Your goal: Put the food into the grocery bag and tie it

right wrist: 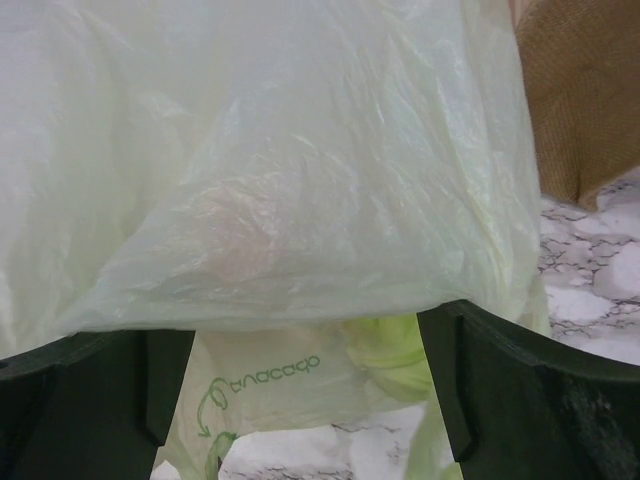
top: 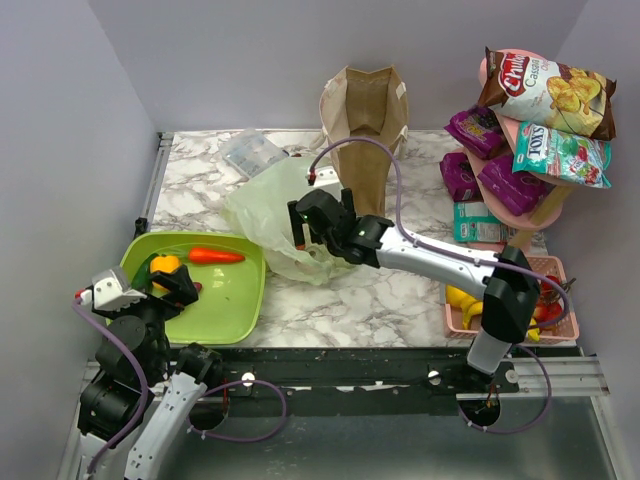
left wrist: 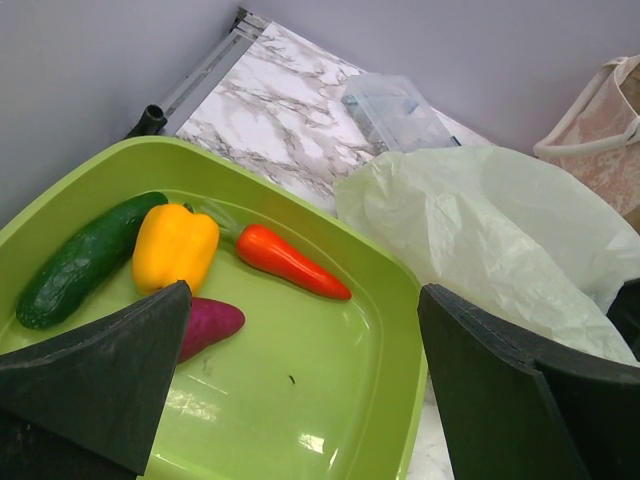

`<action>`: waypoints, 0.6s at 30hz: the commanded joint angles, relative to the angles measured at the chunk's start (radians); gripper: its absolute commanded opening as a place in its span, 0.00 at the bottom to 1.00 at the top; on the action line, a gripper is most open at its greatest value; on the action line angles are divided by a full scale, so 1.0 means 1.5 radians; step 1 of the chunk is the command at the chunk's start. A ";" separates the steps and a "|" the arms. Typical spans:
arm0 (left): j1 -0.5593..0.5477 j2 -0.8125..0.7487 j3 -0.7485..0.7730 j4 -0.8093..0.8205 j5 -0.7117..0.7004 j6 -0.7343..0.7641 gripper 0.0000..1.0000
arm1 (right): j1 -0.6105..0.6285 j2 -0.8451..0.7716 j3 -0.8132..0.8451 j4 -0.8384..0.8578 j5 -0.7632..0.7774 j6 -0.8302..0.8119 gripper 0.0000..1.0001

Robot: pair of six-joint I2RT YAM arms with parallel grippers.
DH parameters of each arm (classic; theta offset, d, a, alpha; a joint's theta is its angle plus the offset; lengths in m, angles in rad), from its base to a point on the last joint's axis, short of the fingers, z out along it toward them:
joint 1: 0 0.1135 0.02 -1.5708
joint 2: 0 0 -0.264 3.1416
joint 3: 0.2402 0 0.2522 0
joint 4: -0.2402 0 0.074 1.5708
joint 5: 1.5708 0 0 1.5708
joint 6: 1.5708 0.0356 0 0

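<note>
Now lower left: cucumber [left wrist: 80, 260], pepper [left wrist: 175, 245], carrot [left wrist: 290, 262] lying in tray [left wrist: 300, 420], under released left claw [left wrist: 305, 300]. Centre: right claw [right wrist: 305, 325] released against bag [right wrist: 300, 150], pinkish lump [right wrist: 235, 250] inside.

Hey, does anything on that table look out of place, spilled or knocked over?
Nothing is spilled or damaged. Only the pale green grocery bag looks untidy: it lies slumped and crumpled on the marble table next to the green tray, not standing open. The brown paper bag behind it stands upright.
</note>
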 commanded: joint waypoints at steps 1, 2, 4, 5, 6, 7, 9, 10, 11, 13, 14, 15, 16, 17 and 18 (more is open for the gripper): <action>0.004 -0.005 -0.004 0.021 0.045 0.026 0.98 | 0.004 -0.080 0.000 -0.065 -0.018 -0.053 0.98; 0.005 -0.003 -0.003 0.025 0.058 0.035 0.99 | 0.003 -0.090 0.004 -0.081 -0.018 -0.061 0.98; 0.004 0.007 0.002 0.026 0.082 0.048 0.98 | 0.003 -0.109 0.017 -0.118 -0.013 -0.066 0.98; 0.004 0.015 0.008 0.024 0.092 0.050 0.98 | 0.003 -0.119 0.020 -0.136 -0.011 -0.066 0.98; 0.004 0.024 0.016 0.018 0.108 0.050 0.98 | 0.003 -0.131 0.022 -0.149 -0.010 -0.065 0.98; 0.004 0.037 0.030 0.014 0.122 0.048 0.99 | 0.003 -0.141 0.021 -0.162 -0.009 -0.062 0.98; 0.004 0.059 0.055 0.011 0.166 0.039 0.99 | 0.004 -0.166 0.012 -0.182 -0.010 -0.058 0.98; 0.004 0.071 0.069 0.011 0.186 0.035 0.99 | 0.003 -0.181 0.003 -0.190 -0.010 -0.056 0.98; 0.004 0.088 0.080 0.009 0.214 0.031 0.98 | 0.003 -0.193 -0.006 -0.195 -0.008 -0.053 0.98; 0.004 0.125 0.098 -0.002 0.255 0.016 0.97 | 0.004 -0.219 -0.042 -0.198 -0.003 -0.049 0.98; 0.004 0.147 0.107 -0.010 0.273 0.006 0.96 | 0.003 -0.228 -0.060 -0.196 -0.001 -0.048 0.98; 0.004 0.167 0.109 -0.015 0.306 -0.002 0.95 | 0.003 -0.237 -0.084 -0.192 0.001 -0.048 0.98; 0.004 0.186 0.110 -0.016 0.341 -0.010 0.93 | 0.003 -0.241 -0.099 -0.190 0.000 -0.047 0.98; 0.004 0.202 0.107 -0.014 0.375 -0.019 0.92 | 0.004 -0.242 -0.114 -0.191 0.000 -0.041 0.98; 0.004 0.217 0.099 -0.003 0.415 -0.029 0.90 | 0.004 -0.244 -0.124 -0.192 -0.002 -0.036 0.98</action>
